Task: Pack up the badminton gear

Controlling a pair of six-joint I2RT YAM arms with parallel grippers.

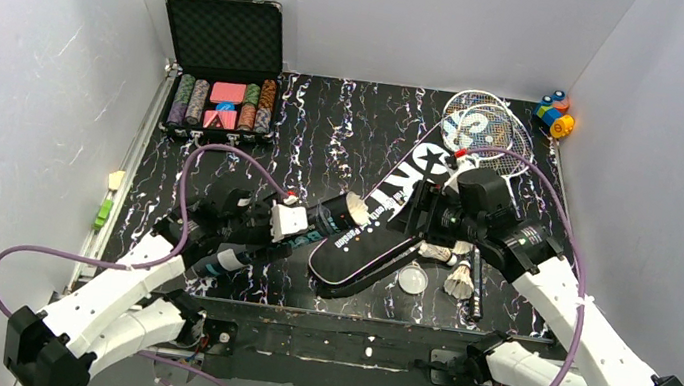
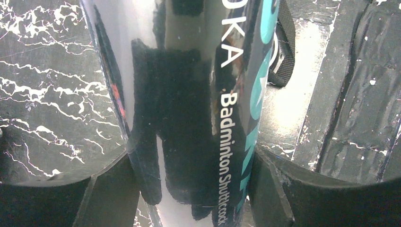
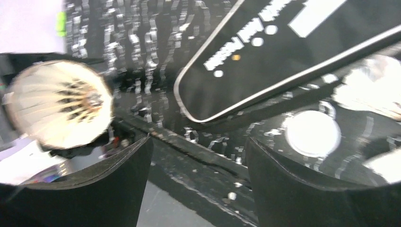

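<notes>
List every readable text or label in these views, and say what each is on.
"Badminton Shuttlecock": white print along the dark tube.
"KA": end of a cut-off white word on the same tube. The large teal letters beside it are cropped and unreadable.
Black bag: the big white letters are partly hidden and the small white print is blurred, so neither is readable.
Logo on the rackets: too small to read.

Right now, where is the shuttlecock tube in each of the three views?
Top view: the tube lies left of centre, held by the left gripper.
Left wrist: it fills the middle.
Right wrist: probably the blurred round white mouth at far left.
Shared landmark: the black marbled table.
</notes>
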